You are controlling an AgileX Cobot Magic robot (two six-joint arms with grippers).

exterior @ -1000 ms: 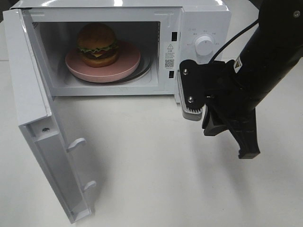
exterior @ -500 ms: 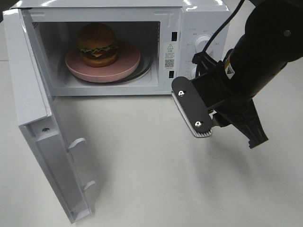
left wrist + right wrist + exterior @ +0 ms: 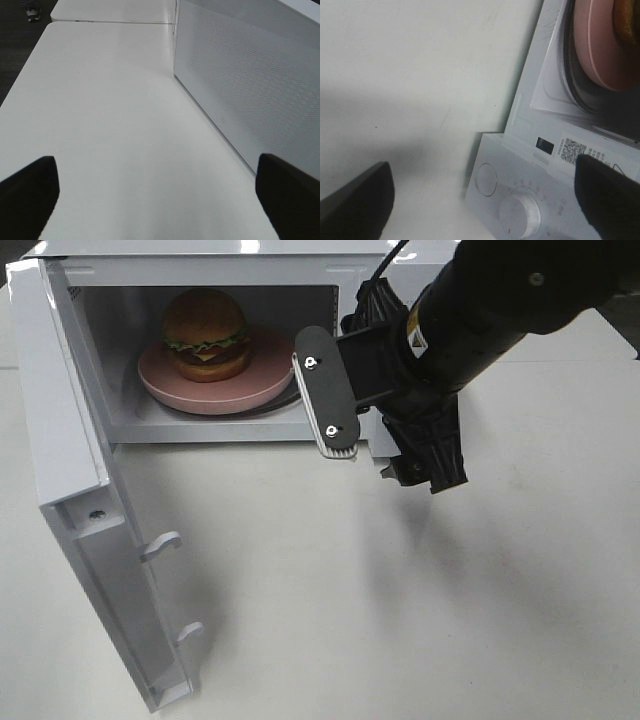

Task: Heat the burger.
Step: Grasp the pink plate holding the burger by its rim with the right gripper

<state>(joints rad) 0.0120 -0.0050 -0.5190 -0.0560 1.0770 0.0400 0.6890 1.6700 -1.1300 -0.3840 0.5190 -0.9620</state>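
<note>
The burger [image 3: 205,333] sits on a round pink plate [image 3: 270,375] inside the open white microwave [image 3: 200,260]. My right gripper [image 3: 392,462] hangs open in front of the microwave's control panel, with nothing between its fingers; one padded finger [image 3: 325,390] stands at the cavity's right edge. The right wrist view shows this gripper [image 3: 480,200] over the dial [image 3: 520,212], with the plate [image 3: 602,45] and a sliver of burger [image 3: 627,15] beyond. My left gripper [image 3: 160,200] is open above the table, beside the microwave's open door, at its perforated outer face [image 3: 240,75]. It is out of the exterior high view.
The microwave door [image 3: 90,490] is swung wide open toward the front left, with its latch hooks facing inward. The white table [image 3: 350,620] spreads in front of the microwave. The right arm [image 3: 500,310] hides the control panel in the exterior high view.
The right gripper's fingers have spread from nearly shut to wide open. The right arm has swung left and up, from the table's right side to in front of the control panel.
</note>
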